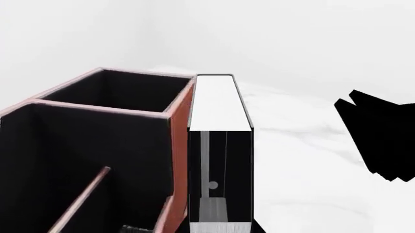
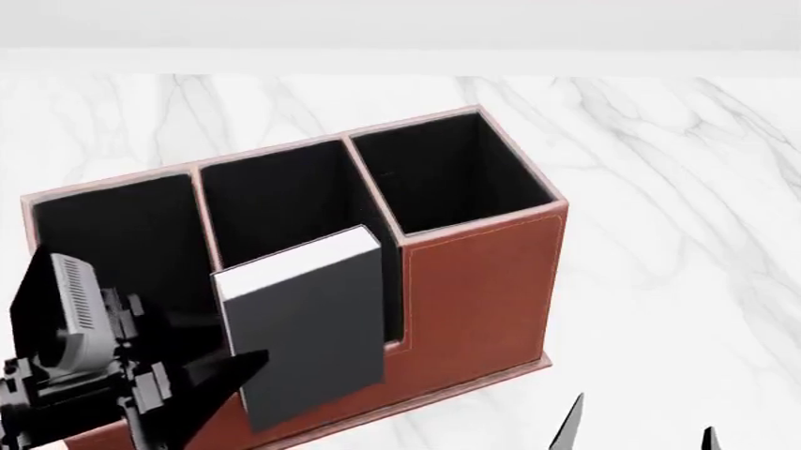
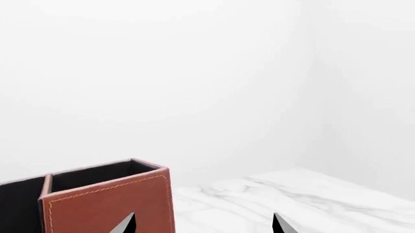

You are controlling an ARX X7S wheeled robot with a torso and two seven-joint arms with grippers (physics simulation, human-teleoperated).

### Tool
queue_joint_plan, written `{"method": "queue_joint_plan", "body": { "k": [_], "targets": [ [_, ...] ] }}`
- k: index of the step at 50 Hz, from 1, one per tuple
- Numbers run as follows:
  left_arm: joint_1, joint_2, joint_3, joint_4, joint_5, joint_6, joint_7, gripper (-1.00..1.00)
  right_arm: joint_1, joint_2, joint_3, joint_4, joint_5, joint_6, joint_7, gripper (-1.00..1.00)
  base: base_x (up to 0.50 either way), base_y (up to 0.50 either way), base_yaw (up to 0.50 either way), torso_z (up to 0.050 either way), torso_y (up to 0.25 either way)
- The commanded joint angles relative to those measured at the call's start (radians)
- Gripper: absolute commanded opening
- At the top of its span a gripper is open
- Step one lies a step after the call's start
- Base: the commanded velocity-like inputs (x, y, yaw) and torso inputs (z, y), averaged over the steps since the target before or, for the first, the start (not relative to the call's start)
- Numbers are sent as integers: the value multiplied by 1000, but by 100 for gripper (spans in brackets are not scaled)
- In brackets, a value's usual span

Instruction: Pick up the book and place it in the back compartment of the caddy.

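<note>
The book [image 2: 307, 323], black-covered with a white page block, stands upright and slightly tilted in front of the caddy's [image 2: 482, 291] middle cells. My left gripper [image 2: 232, 370] is shut on its lower part from the left. In the left wrist view the book [image 1: 219, 145] rises straight up from my left gripper [image 1: 207, 229], right beside the caddy's reddish wall [image 1: 181, 126]. The back compartment is mostly in view. The book's lower end is not inside it. The right gripper [image 3: 204, 225] is open and holds nothing, low at the caddy's right end [image 3: 107, 204].
The caddy rests on a white marble table [image 2: 663, 187]. A thin divider [image 1: 84, 199] crosses the near cell. My right gripper's [image 2: 641, 433] tips show at the head view's lower edge, and its body is out of view.
</note>
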Motion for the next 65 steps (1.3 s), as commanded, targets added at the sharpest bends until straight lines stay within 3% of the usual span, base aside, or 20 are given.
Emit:
{"method": "queue_joint_plan", "body": {
  "k": [1,10,29,48,65],
  "targets": [
    [-63,-13,14,-32,-42,-16,157,-100,0,2,-3,5,0,-4,0,100,0,0,0,0,0],
    [-134,7,35,-126,-51,-47,271,-100,2,2,-10,10,-3,-7,-2,100,0,0,0,0,2],
    [-270,73,54,-322,13,-37,330,-100,15,1,-18,29,-2,-6,-5,100,0,0,0,1,1],
    [-335,145,52,-525,65,46,373,-100,22,1,-24,40,-5,-5,-3,100,0,0,0,0,1],
    [-404,272,69,-821,132,170,435,-100,23,5,-26,38,0,-3,-1,100,0,0,0,1,1]
  ]
}}
